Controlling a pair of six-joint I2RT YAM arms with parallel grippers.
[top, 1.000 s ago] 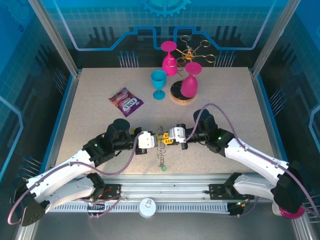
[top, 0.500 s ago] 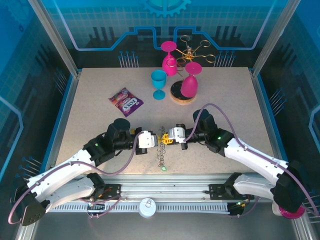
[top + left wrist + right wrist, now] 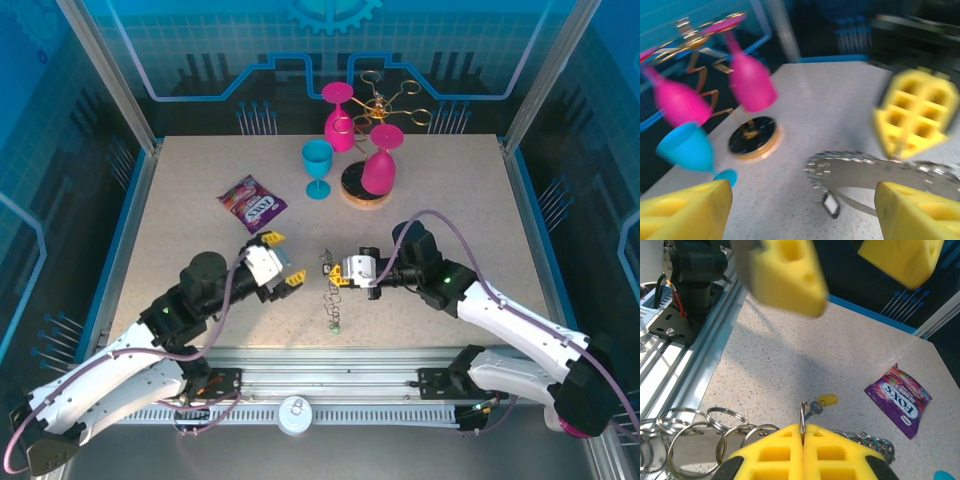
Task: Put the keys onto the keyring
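My right gripper is shut on the thin metal keyring, which I see edge-on between its yellow pads. A chain of small rings stretches out to both sides of it, well above the table. A little key with a yellow head lies just beyond the ring; I cannot tell whether it is threaded on. My left gripper stands open a short way left of the keyring, touching nothing. A small tag dangles under the ring.
A purple candy packet lies at the back left. A blue goblet, two pink goblets and a gold wire stand on a round wooden base sit at the back centre. The metal rail runs along the near edge.
My left gripper has opened, let go at the keyring and drawn back to the left. The right gripper stays shut on the ring and has shifted slightly.
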